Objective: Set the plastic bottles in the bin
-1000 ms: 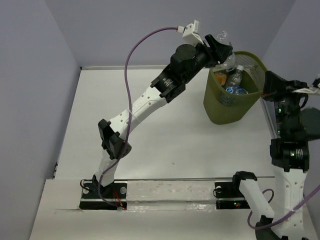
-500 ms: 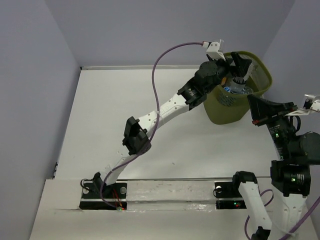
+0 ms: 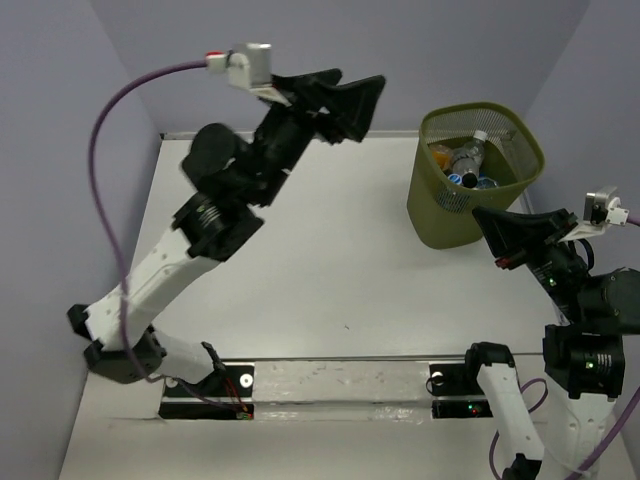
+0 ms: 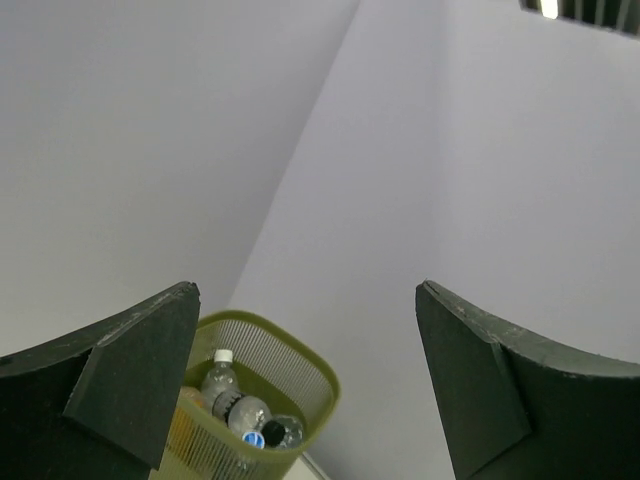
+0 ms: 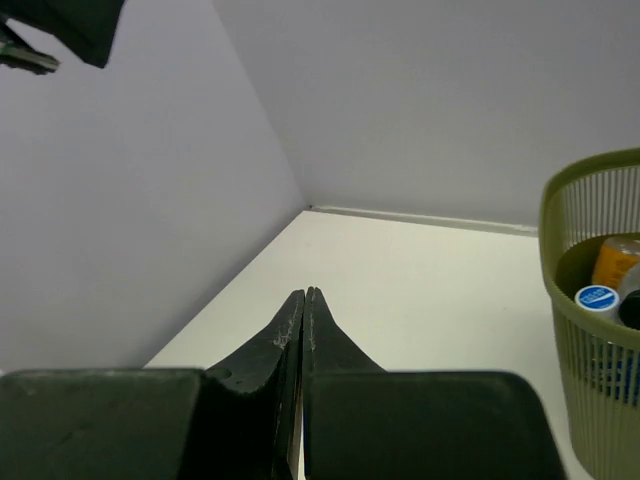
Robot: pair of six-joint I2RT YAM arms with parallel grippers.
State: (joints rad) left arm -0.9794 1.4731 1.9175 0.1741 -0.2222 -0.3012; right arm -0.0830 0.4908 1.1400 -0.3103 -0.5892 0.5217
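The olive-green mesh bin [image 3: 455, 220] stands at the table's far right. Several plastic bottles [image 3: 467, 160] lie inside it: a clear one with a white cap, a blue cap, an orange one. My left gripper [image 3: 360, 80] hangs high above the table's back edge, left of the bin, open and empty. Its wrist view looks between the wide fingers [image 4: 140, 365] at the bin [image 4: 315, 365] and the bottles [image 4: 235, 405]. My right gripper [image 3: 482, 215] is shut on nothing, its tip by the bin's near side. Its wrist view shows the bin [image 5: 590, 420] at the right edge.
Grey walls close the table at the back and both sides. The white table [image 3: 320, 260] ends at a metal rail [image 3: 340, 375] in front of the arm bases. The left arm's purple cable [image 3: 120, 110] loops high on the left.
The left gripper opened over the bin and let a clear bottle drop in. The left arm then swung up and back to the left. The right arm turned towards the bin.
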